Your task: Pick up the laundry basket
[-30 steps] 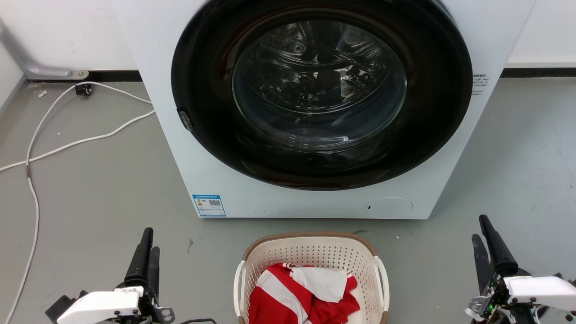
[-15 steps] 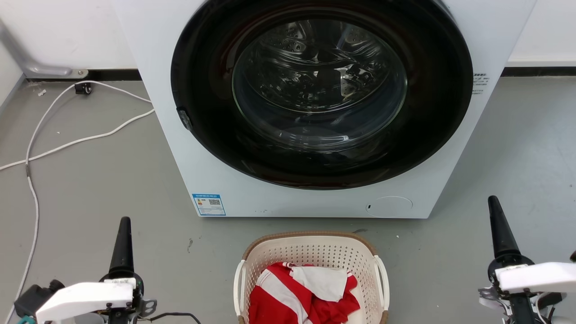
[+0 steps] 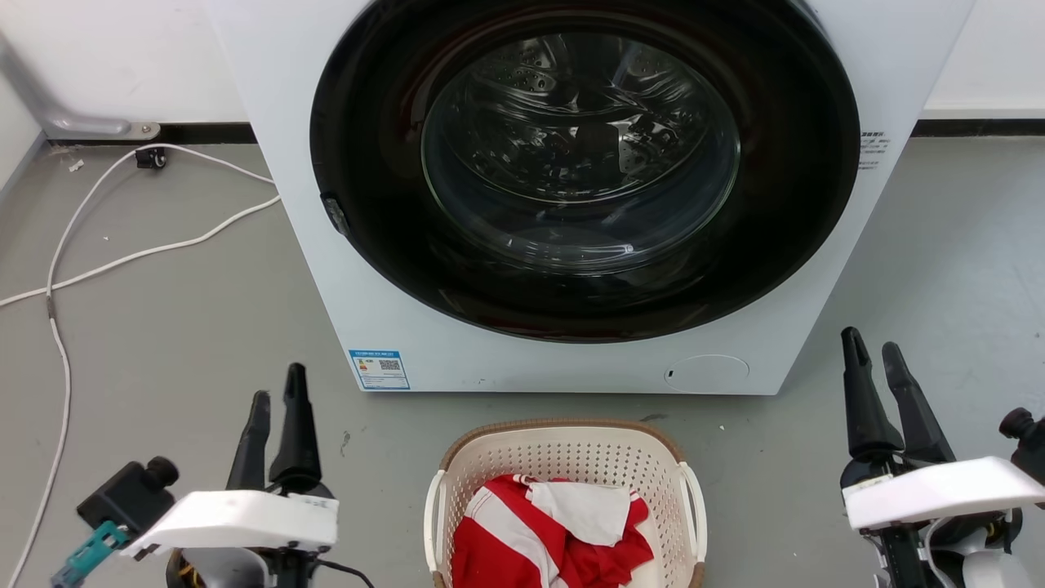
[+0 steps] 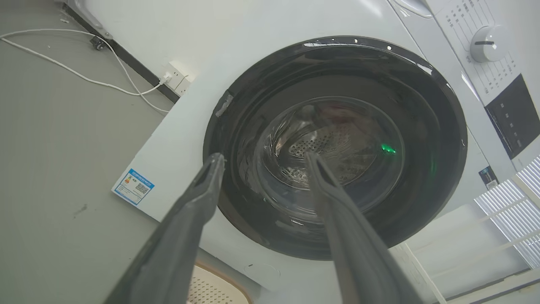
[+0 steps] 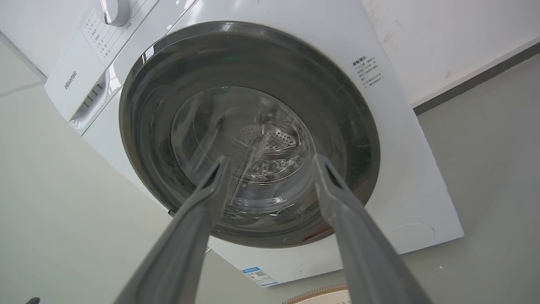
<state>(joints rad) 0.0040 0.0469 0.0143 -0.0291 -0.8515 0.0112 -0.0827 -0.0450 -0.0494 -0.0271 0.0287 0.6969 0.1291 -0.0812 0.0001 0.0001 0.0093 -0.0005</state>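
The laundry basket (image 3: 571, 455) stands on the grey floor at the bottom centre of the head view, cream and perforated, with a brown rim and white side handles. Red-and-white clothes (image 3: 539, 531) lie inside it. My left gripper (image 3: 277, 384) is open to the basket's left, fingers pointing at the washer, holding nothing. My right gripper (image 3: 871, 340) is open to the basket's right, farther from it, also holding nothing. A corner of the basket (image 4: 211, 289) shows below the open left gripper (image 4: 265, 156). A sliver of its rim (image 5: 325, 291) shows below the open right gripper (image 5: 271, 158).
A white front-loading washer (image 3: 571, 359) with its dark round door (image 3: 580, 171) shut stands directly behind the basket. White cables (image 3: 122, 261) trail over the floor at the left. Bare floor lies between each gripper and the basket.
Both grippers have turned at the wrist, so two separate fingers now show on each. The left has shifted right toward the basket, the right slightly left. The basket has not moved.
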